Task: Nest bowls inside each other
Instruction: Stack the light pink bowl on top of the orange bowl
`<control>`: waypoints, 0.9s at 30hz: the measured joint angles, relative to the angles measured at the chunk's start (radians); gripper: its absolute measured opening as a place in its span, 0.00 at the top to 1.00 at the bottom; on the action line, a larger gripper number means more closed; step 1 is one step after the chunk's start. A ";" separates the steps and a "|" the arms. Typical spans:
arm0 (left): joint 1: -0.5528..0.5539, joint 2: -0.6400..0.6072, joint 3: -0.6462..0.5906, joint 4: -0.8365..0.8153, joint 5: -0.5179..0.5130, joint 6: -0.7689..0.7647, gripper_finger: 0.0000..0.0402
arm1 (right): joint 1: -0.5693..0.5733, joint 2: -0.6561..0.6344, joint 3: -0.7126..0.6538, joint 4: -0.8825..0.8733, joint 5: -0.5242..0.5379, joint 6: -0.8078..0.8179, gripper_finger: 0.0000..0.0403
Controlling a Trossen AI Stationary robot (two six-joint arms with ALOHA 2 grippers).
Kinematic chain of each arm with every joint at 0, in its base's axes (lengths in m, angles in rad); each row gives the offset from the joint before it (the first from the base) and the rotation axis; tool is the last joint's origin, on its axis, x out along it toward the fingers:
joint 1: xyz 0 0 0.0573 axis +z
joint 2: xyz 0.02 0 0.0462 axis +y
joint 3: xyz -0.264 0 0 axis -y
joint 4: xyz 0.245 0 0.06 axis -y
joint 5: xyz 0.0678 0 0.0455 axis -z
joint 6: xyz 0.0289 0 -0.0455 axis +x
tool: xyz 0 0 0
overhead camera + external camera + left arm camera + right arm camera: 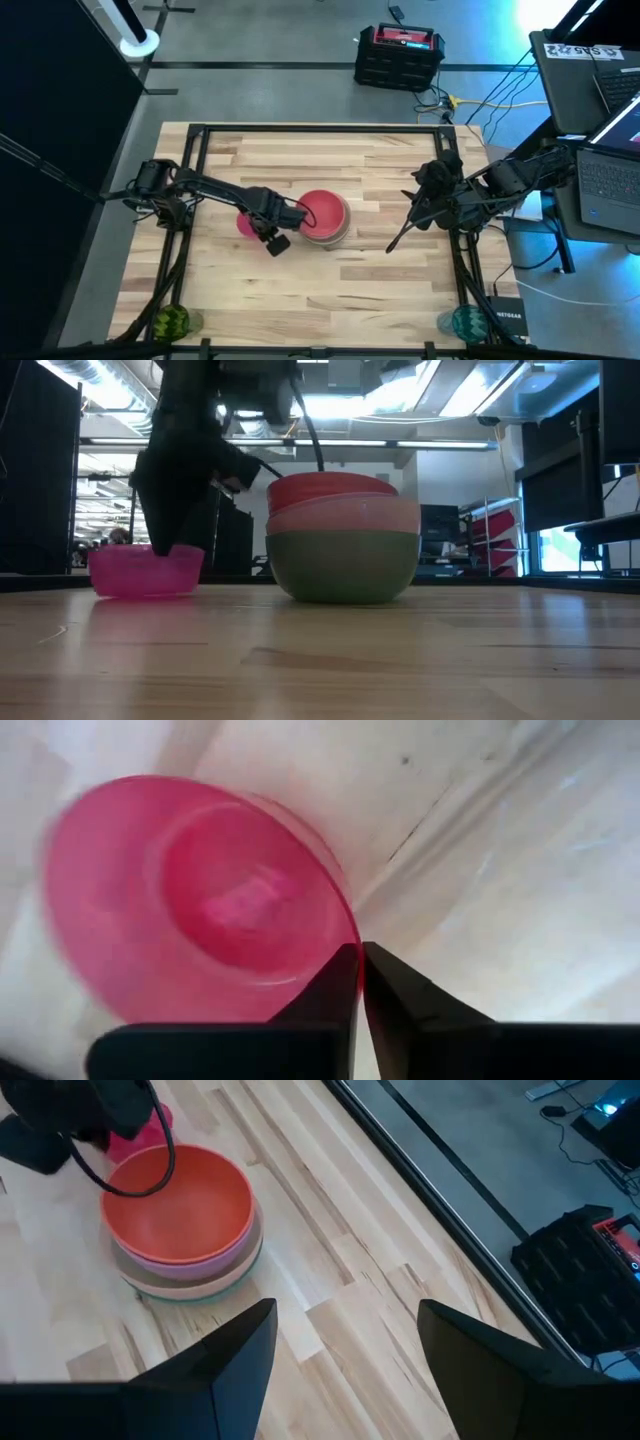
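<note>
A stack of nested bowls stood near the middle of the desk. Just to its left sat a single smaller bowl, apart from the stack. The left tool was at that bowl's rim; the right tool lay well to the stack's right.

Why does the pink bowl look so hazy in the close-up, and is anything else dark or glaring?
Left wrist view: the magenta bowl is soft and smeared along its far edge, blurred. Low view: the left arm is a dark silhouette against bright ceiling lights, above the sharper bowl stack. High view: glare at the top right corner.
</note>
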 joint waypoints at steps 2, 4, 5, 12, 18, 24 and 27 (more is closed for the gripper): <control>0.000 -0.037 0.031 -0.042 -0.018 -0.001 1.00 | 0.000 0.000 0.000 0.000 -0.005 0.000 0.43; 0.000 -0.076 0.078 -0.099 -0.044 -0.006 1.00 | 0.000 0.000 0.000 -0.003 -0.010 -0.001 0.43; 0.000 -0.095 0.109 -0.126 -0.061 -0.006 1.00 | 0.000 0.000 0.000 -0.004 -0.010 -0.001 0.43; 0.021 -0.084 0.460 -0.175 -0.133 0.117 1.00 | 0.000 0.001 0.000 -0.027 -0.010 0.004 0.43; 0.035 0.083 0.678 -0.233 -0.126 0.233 1.00 | 0.000 0.001 0.000 -0.041 -0.010 0.034 0.43; 0.037 0.247 0.830 -0.271 -0.107 0.333 1.00 | 0.000 0.001 0.000 -0.052 -0.010 0.059 0.43; 0.038 0.329 0.906 -0.290 -0.098 0.383 1.00 | 0.001 0.001 0.000 -0.057 -0.010 0.072 0.43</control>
